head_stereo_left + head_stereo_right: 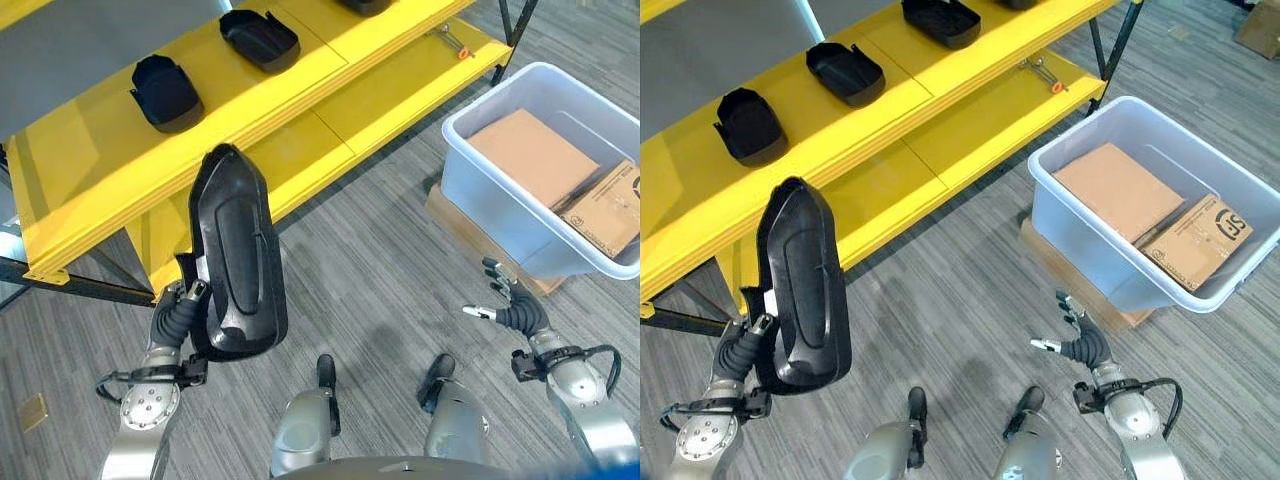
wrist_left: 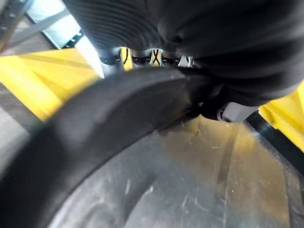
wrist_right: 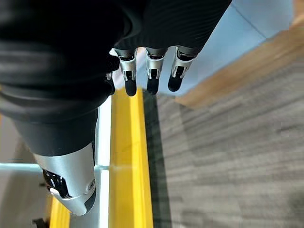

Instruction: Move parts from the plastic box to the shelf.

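Observation:
A long black moulded part (image 1: 235,255) stands upright above the floor at the lower left, in front of the yellow shelf (image 1: 330,110). My left hand (image 1: 180,315) grips its lower edge, and in the left wrist view the part's rim (image 2: 95,142) runs right under the curled fingers (image 2: 142,58). My right hand (image 1: 510,305) hangs open and holding nothing at the lower right, just in front of the pale plastic box (image 1: 490,210). Its fingers (image 3: 152,71) are straight. The upper shelf board carries four smaller black parts (image 1: 165,92) (image 1: 260,38).
Inside the plastic box lie two cardboard boxes (image 1: 535,155) (image 1: 610,205). The box rests on a wooden board (image 1: 470,235). A small orange-tipped tool (image 1: 455,45) lies on the lower shelf board. Grey carpet floor lies between the shelf and the box.

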Motion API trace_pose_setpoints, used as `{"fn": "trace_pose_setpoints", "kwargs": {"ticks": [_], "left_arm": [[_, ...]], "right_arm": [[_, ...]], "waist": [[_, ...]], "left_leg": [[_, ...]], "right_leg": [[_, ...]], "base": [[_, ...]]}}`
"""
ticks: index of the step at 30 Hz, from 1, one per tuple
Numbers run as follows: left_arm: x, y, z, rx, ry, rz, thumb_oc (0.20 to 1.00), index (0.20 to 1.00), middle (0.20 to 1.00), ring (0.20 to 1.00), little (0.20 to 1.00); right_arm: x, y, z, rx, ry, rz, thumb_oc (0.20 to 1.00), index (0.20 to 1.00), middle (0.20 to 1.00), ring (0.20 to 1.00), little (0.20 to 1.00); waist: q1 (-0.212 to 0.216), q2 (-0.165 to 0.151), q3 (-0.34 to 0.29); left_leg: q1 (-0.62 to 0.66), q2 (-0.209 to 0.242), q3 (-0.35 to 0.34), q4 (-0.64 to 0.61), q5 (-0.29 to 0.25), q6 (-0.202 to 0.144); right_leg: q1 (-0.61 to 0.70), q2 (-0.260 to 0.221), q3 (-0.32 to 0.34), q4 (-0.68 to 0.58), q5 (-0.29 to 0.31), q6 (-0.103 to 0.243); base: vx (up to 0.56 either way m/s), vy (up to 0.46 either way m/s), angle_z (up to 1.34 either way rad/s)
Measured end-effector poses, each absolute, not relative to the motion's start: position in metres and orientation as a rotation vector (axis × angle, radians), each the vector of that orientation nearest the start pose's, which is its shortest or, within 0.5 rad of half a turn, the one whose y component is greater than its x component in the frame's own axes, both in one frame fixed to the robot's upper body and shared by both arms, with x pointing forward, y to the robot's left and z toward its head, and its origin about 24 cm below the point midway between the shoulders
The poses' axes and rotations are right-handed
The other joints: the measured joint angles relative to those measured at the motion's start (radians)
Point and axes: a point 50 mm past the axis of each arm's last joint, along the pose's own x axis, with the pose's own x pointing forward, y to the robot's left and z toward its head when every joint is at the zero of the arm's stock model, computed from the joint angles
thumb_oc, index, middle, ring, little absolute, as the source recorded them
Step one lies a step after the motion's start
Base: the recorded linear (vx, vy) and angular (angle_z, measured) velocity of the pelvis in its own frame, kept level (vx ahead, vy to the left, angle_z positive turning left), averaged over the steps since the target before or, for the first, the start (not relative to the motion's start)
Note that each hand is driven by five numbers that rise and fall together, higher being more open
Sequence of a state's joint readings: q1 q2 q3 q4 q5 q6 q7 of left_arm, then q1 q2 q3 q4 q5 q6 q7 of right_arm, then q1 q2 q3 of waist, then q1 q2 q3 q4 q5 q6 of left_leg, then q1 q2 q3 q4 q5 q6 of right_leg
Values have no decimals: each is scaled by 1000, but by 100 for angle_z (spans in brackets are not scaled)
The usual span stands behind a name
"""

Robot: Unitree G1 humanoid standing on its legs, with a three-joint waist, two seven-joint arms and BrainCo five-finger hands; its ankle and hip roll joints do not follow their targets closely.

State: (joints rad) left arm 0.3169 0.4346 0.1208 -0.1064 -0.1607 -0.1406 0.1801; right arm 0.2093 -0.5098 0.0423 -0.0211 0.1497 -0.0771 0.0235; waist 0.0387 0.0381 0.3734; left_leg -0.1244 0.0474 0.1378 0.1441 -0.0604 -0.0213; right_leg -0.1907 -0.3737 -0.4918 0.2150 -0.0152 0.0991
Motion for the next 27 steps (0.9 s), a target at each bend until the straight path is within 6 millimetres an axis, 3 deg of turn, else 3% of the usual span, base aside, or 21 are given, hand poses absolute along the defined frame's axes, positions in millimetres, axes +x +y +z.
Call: {"fn": "trace_pose_setpoints", "kwargs": {"ticks": [2, 4, 6, 7, 8, 9, 10, 11, 12, 13, 14, 15, 16, 18, 19, 20, 22, 24, 27], "left_arm": [[188, 270, 51, 334, -6, 277, 200, 200, 200, 200, 200], [189, 269, 52, 339, -9, 275, 200, 200, 200, 200, 200], [186, 272, 53, 348, -7, 285, 200, 200, 200, 200, 200], [184, 276, 53, 356, 0, 295, 200, 200, 200, 200, 200], [187, 276, 55, 366, -11, 292, 200, 200, 200, 200, 200], [186, 277, 53, 369, 1, 293, 200, 200, 200, 200, 200], [187, 278, 52, 371, 4, 292, 200, 200, 200, 200, 200], [193, 275, 55, 359, -21, 298, 200, 200, 200, 200, 200], [195, 276, 55, 370, -18, 292, 200, 200, 200, 200, 200], [200, 278, 60, 398, -31, 287, 200, 200, 200, 200, 200], [199, 277, 58, 399, -29, 288, 200, 200, 200, 200, 200], [198, 275, 55, 385, -21, 291, 200, 200, 200, 200, 200], [200, 269, 50, 364, -8, 279, 200, 200, 200, 200, 200], [198, 267, 46, 356, 10, 275, 200, 200, 200, 200, 200], [199, 261, 43, 345, 15, 264, 200, 200, 200, 200, 200], [197, 253, 41, 336, 10, 232, 200, 200, 200, 200, 200], [194, 253, 44, 336, -2, 236, 200, 200, 200, 200, 200], [197, 253, 47, 335, -15, 235, 200, 200, 200, 200, 200], [202, 251, 52, 331, -40, 232, 200, 200, 200, 200, 200]], "right_arm": [[208, -238, 28, -351, 132, 64, 1000, 1000, 1000, 1000, 1000], [207, -235, 25, -339, 141, 66, 1000, 1000, 1000, 1000, 1000], [208, -230, 25, -324, 135, 72, 1000, 1000, 1000, 1000, 1000], [211, -228, 28, -323, 119, 80, 1000, 1000, 1000, 1000, 1000], [211, -227, 29, -307, 109, 67, 1000, 1000, 1000, 1000, 1000], [211, -229, 29, -310, 110, 53, 1000, 1000, 1000, 1000, 1000], [213, -223, 27, -300, 113, 65, 1000, 1000, 1000, 1000, 1000], [212, -209, 21, -290, 126, 131, 1000, 1000, 1000, 1000, 1000], [211, -202, 19, -273, 126, 152, 1000, 1000, 1000, 1000, 1000], [203, -203, 14, -265, 156, 151, 1000, 1000, 1000, 1000, 1000], [203, -205, 14, -269, 159, 144, 1000, 1000, 1000, 1000, 1000], [203, -208, 15, -276, 156, 137, 1000, 1000, 1000, 1000, 1000], [203, -211, 16, -278, 158, 129, 1000, 1000, 1000, 1000, 1000], [203, -212, 14, -279, 166, 137, 1000, 1000, 1000, 1000, 1000], [200, -213, 12, -272, 177, 133, 1000, 1000, 1000, 1000, 1000], [200, -216, 12, -273, 184, 137, 1000, 1000, 1000, 1000, 1000], [220, -215, 28, -281, 106, 135, 1000, 1000, 1000, 1000, 1000], [230, -217, 40, -281, 51, 115, 1000, 1000, 1000, 1000, 1000], [230, -223, 41, -297, 50, 90, 1000, 1000, 1000, 1000, 1000]], "waist": [[0, -10, -1], [-8, -17, -1], [7, -20, 0], [10, -24, -1], [-6, -18, 2], [-27, -6, 0], [-42, -9, 0], [-80, 29, 12], [-99, 27, 18], [-113, -45, 18], [-114, -67, 21], [-109, -78, 22], [-143, -61, 23], [-128, -55, 23], [-134, -51, 11], [-123, -39, -27], [-95, -22, -39], [-98, -16, -42], [-107, -11, -45]], "left_leg": [[-40, -40, -8, 62, -28, 43], [-59, -62, -14, 113, -50, 54], [-76, -67, -12, 177, -86, 63], [-80, -80, -13, 186, -93, 69], [-94, -103, -28, 221, -123, 107], [-95, -118, -49, 227, -137, 140], [-60, -140, -69, 200, -120, 137], [-62, -92, -116, 164, -95, 144], [-46, -86, -155, 121, -73, 148], [-3, -143, -162, 61, -46, 124], [7, -163, -156, 58, -44, 139], [12, -181, -175, 68, -77, 129], [10, -191, -227, 91, -73, 139], [74, -199, -282, 51, -82, 123], [132, -203, -333, 26, -88, 108], [140, -180, -342, 32, -114, 74], [151, -138, -335, 16, -128, 56], [153, -116, -340, 16, -129, 54], [158, -90, -343, 19, -136, 42]], "right_leg": [[8, -28, 14, -27, 48, -12], [18, -50, 40, -26, 100, -17], [27, -60, 49, -24, 109, -9], [27, -59, 51, -20, 135, -26], [13, -78, 70, 42, 151, -21], [-36, -109, 135, 172, 156, -23], [-123, -113, 263, 303, 145, -36], [-206, 177, 522, 361, -43, -53], [-219, 325, 608, 307, -94, -30], [-250, 398, 602, 179, -83, -45], [-264, 404, 582, 131, -63, -51], [-290, 414, 575, 86, -31, -48], [-268, 411, 585, -49, 15, -24], [-216, 397, 590, -76, 60, -38], [-113, 384, 612, -72, 78, -46], [-70, 397, 604, -106, 148, -108], [-67, 432, 582, -108, 140, -130], [-60, 443, 556, -101, 117, -155], [-56, 459, 509, -73, 70, -163]], "base": [[56, 214, 31], [55, 183, 39], [78, 216, 10], [143, 377, 19], [55, 316, 42], [87, 155, 52], [185, 59, 51], [291, -20, 65], [318, -156, 102], [255, -186, 98], [180, -162, 67], [113, -116, 91], [170, -186, 95], [222, -241, 100], [260, -244, 119], [261, -240, 103], [184, -182, 16], [117, -128, 23], [90, -88, 43]]}}
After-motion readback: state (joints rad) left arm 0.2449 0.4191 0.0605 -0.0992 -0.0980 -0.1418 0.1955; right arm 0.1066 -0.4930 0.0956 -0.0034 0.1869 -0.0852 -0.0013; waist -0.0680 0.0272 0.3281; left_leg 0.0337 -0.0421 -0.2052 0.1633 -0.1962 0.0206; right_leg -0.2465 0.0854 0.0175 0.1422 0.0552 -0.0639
